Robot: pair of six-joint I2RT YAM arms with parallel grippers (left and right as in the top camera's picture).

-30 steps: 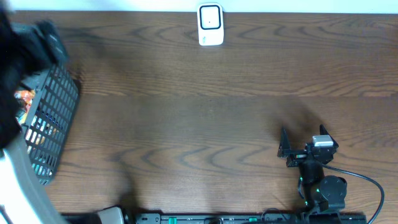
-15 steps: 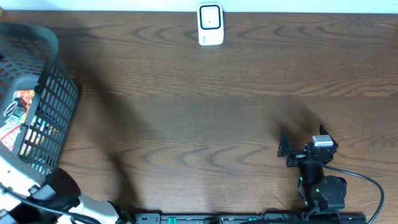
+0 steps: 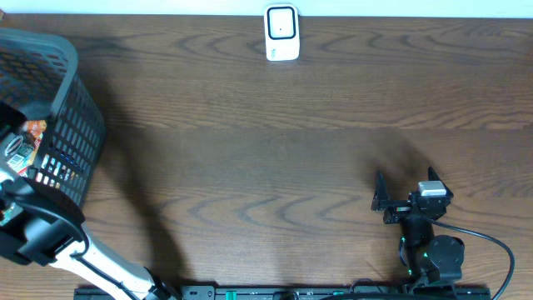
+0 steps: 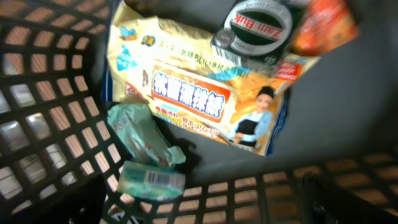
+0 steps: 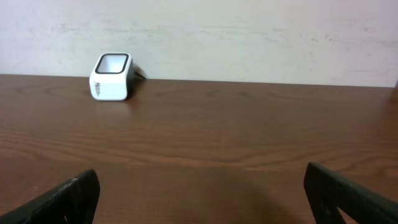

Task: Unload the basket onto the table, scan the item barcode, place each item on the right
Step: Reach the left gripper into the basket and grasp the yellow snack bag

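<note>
Your left arm [image 3: 50, 242] has dropped down and across and now hangs over the near rim of the basket [image 3: 71, 125]. The right gripper [image 5: 199, 193] hasn't budged, and neither has the scanner [image 3: 281, 33] at the far edge.

Look through the left wrist camera. The goods lie on the basket floor: a big yellow bag of wipes, a round tin [image 4: 258, 28] on its top corner, and a crumpled green wrapper [image 4: 140, 134]. Below the wrapper, against the mesh wall, is a small green pack [image 4: 149, 180] with its barcode facing up.

That pack looks like your pick. Expect it to be light and soft, with slick film that crinkles and can squirt out of a pinch. Take it across its narrow width, clear of the barcode, and squeeze gently. The mesh wall is close, so finger room looks tight.

The left gripper [image 3: 15, 212] shows no clear fingers, but nothing sits between them and it reads as spread wide. The right one is spread too, holding nothing, well apart from the basket.
</note>
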